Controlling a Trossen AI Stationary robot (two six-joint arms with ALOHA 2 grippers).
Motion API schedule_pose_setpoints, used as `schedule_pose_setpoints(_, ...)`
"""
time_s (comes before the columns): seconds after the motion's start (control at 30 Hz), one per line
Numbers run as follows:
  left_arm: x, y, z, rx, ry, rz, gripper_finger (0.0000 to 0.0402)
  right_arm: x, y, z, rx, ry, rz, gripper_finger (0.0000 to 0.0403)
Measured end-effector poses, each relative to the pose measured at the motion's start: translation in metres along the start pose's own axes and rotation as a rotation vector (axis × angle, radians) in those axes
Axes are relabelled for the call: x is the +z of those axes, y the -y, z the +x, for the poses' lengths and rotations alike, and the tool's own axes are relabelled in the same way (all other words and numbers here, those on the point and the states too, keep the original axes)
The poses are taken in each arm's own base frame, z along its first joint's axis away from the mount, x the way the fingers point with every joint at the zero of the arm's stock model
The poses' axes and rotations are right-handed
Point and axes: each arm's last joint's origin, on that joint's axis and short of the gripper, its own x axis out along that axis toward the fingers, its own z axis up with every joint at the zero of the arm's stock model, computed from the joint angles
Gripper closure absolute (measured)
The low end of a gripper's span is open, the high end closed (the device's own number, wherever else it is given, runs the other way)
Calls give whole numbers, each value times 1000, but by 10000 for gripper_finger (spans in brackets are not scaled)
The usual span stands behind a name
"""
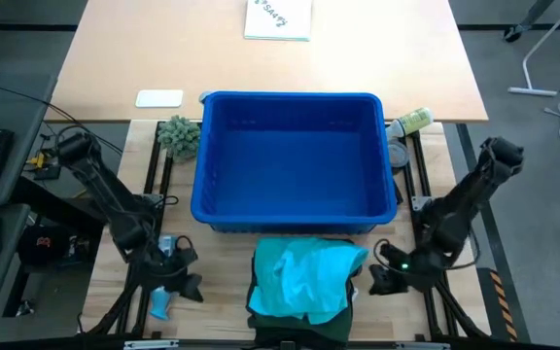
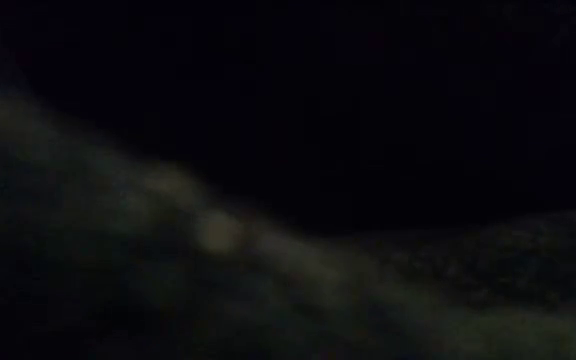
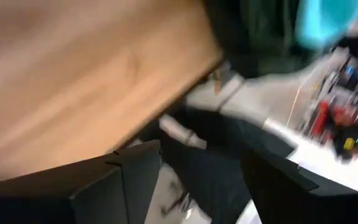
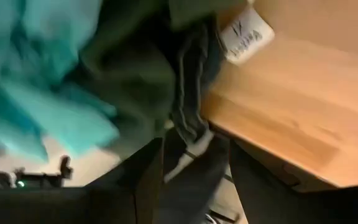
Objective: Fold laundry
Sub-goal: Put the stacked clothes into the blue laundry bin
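The turquoise shirt lies atop the dark green garment on the wooden bench, between the spread, empty left end effector and right end effector.

The laundry lies heaped at the table's near edge, just before the bin, between the left gripper and right gripper

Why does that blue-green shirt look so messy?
The turquoise shirt lies crumpled, not folded, on a dark green garment at the table's front edge. The green one hangs over that edge. A small light blue object lies apart, by the left gripper.
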Motion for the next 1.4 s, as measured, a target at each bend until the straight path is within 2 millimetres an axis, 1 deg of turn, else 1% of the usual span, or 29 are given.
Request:
schedule_pose_setpoints(0.1,13,-11,0,-49,118,-33,186,7,-2,7,13,25,23,238)
schedule_pose_setpoints(0.2,23,-22,3,-135,187,-57,181,16,-5,8,-3,61,41,238)
schedule_pose_setpoints(0.3,30,-35,14,-181,185,-60,181,24,-2,4,-45,110,50,238)
schedule_pose_setpoints(0.43,36,-44,31,-158,155,-64,181,28,0,-6,-74,134,51,238)
schedule_pose_setpoints(0.6,40,-29,49,-295,190,-114,180,33,7,-17,-128,166,25,238)
schedule_pose_setpoints(0.7,38,-18,66,-276,218,-116,180,35,11,-22,-158,179,-16,238)
schedule_pose_setpoints(0.87,32,1,104,-240,245,-155,180,36,11,-30,-160,167,-110,238)
schedule_pose_setpoints(0.97,33,12,124,-259,312,-207,180,37,11,-33,-146,168,-172,238)
schedule_pose_setpoints(1.07,34,16,140,-291,407,-278,180,37,10,-35,-132,171,-209,238)
schedule_pose_setpoints(1.13,34,22,145,-330,456,-305,180,36,9,-35,-118,163,-233,238)
schedule_pose_setpoints(1.23,34,30,149,-335,456,-302,180,35,8,-36,-110,154,-255,238)
schedule_pose_setpoints(1.4,39,27,151,-284,471,-299,180,35,7,-41,-71,172,-224,238)
